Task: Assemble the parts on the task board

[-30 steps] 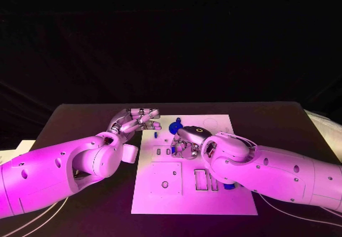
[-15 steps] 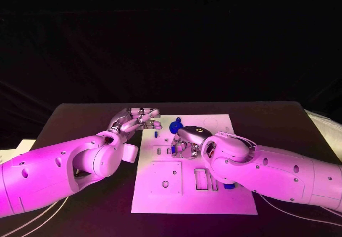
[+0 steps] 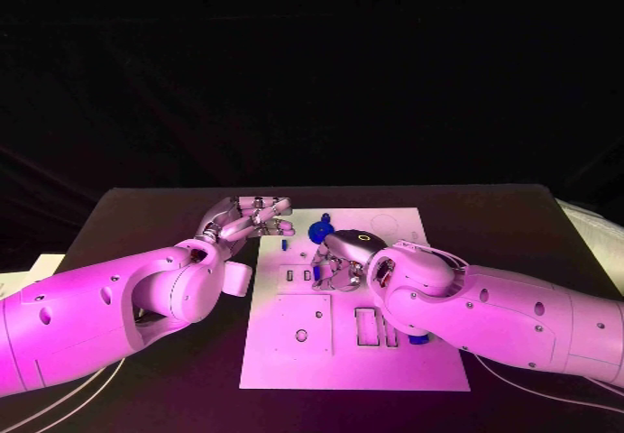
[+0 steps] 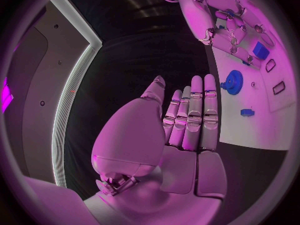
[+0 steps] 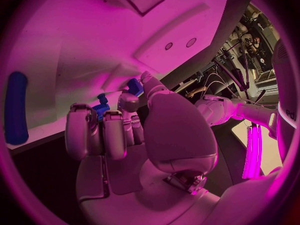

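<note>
Fingers (image 5: pixel 112 130) of the right hand (image 3: pixel 341 263) curl down onto the white task board (image 3: pixel 417 365), pinching a small blue part (image 5: pixel 102 106) at its middle. Beside the board's far left corner, the left hand (image 3: pixel 250 219) lies flat, fingers straight, holding nothing.

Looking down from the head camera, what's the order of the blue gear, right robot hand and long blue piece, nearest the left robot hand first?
1. Blue gear, beside the left robot hand, at the task board's far end.
2. Right robot hand, over the board's middle.
3. Long blue piece, at the board's near right edge.
</note>
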